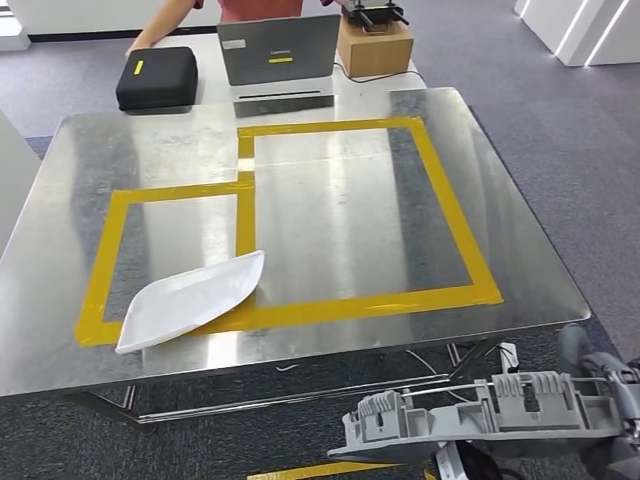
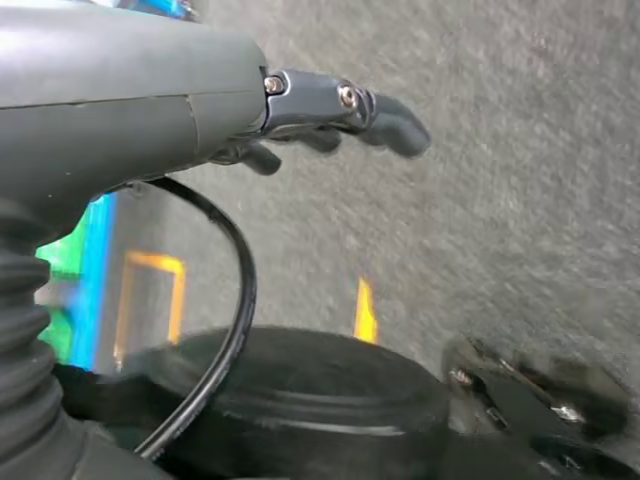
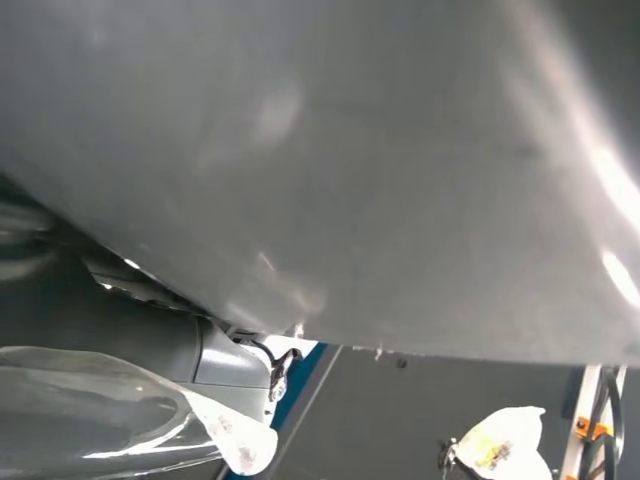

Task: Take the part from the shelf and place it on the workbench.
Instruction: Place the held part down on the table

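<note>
One grey part (image 1: pixel 483 410) held by right hand (image 1: pixel 604 400) below workbench (image 1: pixel 60 320).

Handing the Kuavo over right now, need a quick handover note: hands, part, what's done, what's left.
Right hand: holds the long grey plastic part by one end, level, below the near edge of the steel workbench.
Left hand: hangs over the carpet, fingers apart, holds nothing.
Workbench: white curved part lies across the near tape line of the left yellow-taped box.
Done: grey part is picked up and brought to the bench.
Left: lift it over the edge, set it down, let go.
</note>
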`<act>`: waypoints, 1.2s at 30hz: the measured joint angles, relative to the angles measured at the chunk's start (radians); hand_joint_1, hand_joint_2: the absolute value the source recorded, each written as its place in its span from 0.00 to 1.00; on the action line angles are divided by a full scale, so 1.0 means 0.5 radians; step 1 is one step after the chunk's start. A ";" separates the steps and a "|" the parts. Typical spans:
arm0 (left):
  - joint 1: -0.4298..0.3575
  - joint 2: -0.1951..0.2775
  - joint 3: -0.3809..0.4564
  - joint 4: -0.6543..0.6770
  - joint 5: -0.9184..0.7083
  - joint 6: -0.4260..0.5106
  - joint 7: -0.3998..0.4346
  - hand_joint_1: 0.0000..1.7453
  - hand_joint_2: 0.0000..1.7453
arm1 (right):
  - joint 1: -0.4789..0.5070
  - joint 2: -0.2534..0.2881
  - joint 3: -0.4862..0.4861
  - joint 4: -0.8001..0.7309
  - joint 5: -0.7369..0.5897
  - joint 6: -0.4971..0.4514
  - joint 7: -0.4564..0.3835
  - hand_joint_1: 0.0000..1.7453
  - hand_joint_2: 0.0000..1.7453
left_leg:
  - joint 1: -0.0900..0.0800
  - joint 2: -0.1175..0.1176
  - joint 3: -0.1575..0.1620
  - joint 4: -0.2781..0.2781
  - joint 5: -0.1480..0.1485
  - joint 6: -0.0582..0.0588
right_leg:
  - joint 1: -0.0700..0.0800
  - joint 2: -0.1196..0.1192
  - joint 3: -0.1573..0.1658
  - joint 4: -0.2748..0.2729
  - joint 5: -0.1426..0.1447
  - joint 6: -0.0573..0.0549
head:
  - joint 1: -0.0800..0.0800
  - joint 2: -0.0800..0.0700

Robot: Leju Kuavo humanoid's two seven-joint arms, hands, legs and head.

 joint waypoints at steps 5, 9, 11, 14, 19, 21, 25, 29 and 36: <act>0.146 0.215 -0.184 -0.589 -0.402 -0.421 0.205 0.00 1.00 | -0.103 0.004 0.129 0.111 0.002 0.000 -0.024 1.00 1.00 | -0.005 -0.021 0.000 0.000 0.003 0.000 | 0.001 -0.013 -0.002 0.003 -0.004 0.001 | 0.000 0.000; -0.011 0.264 -0.410 -0.309 -0.496 -1.069 -0.943 0.00 1.00 | -0.182 0.001 0.217 0.243 0.003 0.001 -0.037 1.00 1.00 | -0.005 -0.021 -0.003 -0.002 0.011 -0.003 | -0.001 -0.016 -0.005 0.008 -0.001 -0.002 | -0.001 0.000; -0.053 0.265 -0.505 -0.223 -0.509 -1.321 -1.456 0.00 1.00 | -0.195 -0.002 0.242 0.278 0.003 0.001 -0.038 1.00 1.00 | 0.002 -0.017 -0.007 -0.001 0.014 -0.006 | 0.003 -0.012 -0.008 0.006 0.005 -0.006 | 0.004 0.000; -0.110 0.249 -0.602 -0.114 -0.611 -1.352 -1.577 0.00 1.00 | -0.210 -0.008 0.266 0.323 0.003 0.001 -0.036 1.00 1.00 | 0.002 -0.015 -0.009 0.000 0.015 -0.007 | 0.004 -0.012 -0.011 0.005 0.007 -0.005 | 0.005 0.000; -0.411 0.105 -1.032 0.159 -1.195 -1.533 -1.621 0.00 1.00 | -0.309 -0.040 0.375 0.471 0.004 0.001 0.001 1.00 1.00 | 0.001 -0.018 -0.012 0.000 0.018 -0.006 | 0.003 -0.016 -0.013 0.005 0.010 -0.004 | 0.006 0.000; -0.523 0.046 -1.203 0.225 -1.372 -1.592 -1.646 0.00 1.00 | -0.354 -0.058 0.422 0.532 0.004 0.001 0.046 1.00 1.00 | 0.002 -0.016 -0.011 0.001 0.020 -0.007 | 0.004 -0.013 -0.014 0.005 0.012 -0.004 | 0.006 0.000; -0.661 -0.005 -1.477 0.291 -1.551 -1.611 -1.727 0.00 1.00 | -0.448 -0.094 0.518 0.632 0.005 0.001 0.136 1.00 1.00 | 0.006 -0.005 -0.009 0.001 0.020 -0.009 | 0.009 -0.004 -0.016 0.005 0.014 -0.004 | 0.006 0.000; -0.781 -0.033 -1.673 0.315 -1.682 -1.597 -1.754 0.00 1.00 | -0.523 -0.118 0.580 0.693 0.004 0.001 0.181 1.00 1.00 | 0.009 -0.003 -0.010 0.001 0.020 -0.009 | 0.013 -0.002 -0.018 0.006 0.016 -0.006 | 0.006 0.000; -0.855 -0.061 -1.933 0.360 -1.836 -1.535 -1.803 0.00 1.00 | -0.592 -0.139 0.648 0.758 0.004 0.001 0.227 1.00 1.00 | 0.010 -0.002 -0.013 0.001 0.020 -0.010 | 0.014 0.000 -0.023 0.007 0.016 -0.006 | 0.006 0.000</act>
